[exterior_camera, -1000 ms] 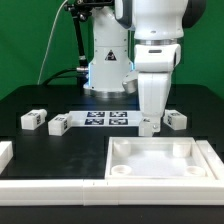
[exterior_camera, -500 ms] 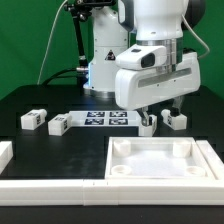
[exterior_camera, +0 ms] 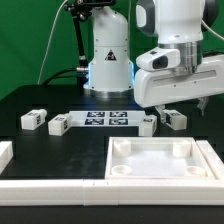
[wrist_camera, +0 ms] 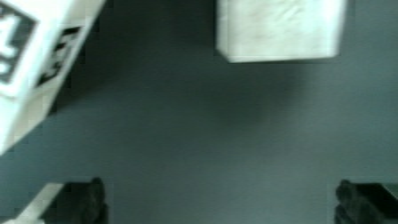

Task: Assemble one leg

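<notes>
Several white legs with tags lie on the black table: two at the exterior view's left (exterior_camera: 34,120) (exterior_camera: 58,124), one by the marker board's end (exterior_camera: 147,123) and one further right (exterior_camera: 176,119). My gripper (exterior_camera: 177,106) hovers above bare table beside the rightmost leg, open and empty. In the wrist view the gripper (wrist_camera: 217,203) has its dark fingertips (wrist_camera: 71,202) far apart over bare table. One leg (wrist_camera: 281,28) lies beyond them, untouched.
The marker board (exterior_camera: 107,118) lies mid-table. A large white tray-like piece with corner sockets (exterior_camera: 160,178) fills the front right. More white parts sit at the front left (exterior_camera: 5,152).
The hand has moved off the leg by the marker board, turned, and swung toward the exterior view's right. That leg stays on the table.
</notes>
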Robot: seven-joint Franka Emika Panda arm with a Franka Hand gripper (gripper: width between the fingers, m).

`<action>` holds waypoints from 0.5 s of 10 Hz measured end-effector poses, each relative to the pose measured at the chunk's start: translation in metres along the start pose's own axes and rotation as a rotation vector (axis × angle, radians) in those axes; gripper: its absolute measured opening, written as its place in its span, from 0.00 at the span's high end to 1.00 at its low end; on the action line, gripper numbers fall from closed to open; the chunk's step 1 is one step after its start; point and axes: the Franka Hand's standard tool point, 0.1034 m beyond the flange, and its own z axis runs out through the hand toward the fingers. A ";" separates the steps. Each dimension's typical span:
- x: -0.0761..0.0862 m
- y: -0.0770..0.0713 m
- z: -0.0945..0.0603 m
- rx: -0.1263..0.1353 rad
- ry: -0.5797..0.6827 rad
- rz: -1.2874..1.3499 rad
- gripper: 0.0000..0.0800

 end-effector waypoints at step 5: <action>-0.011 -0.004 0.001 0.009 -0.197 0.000 0.19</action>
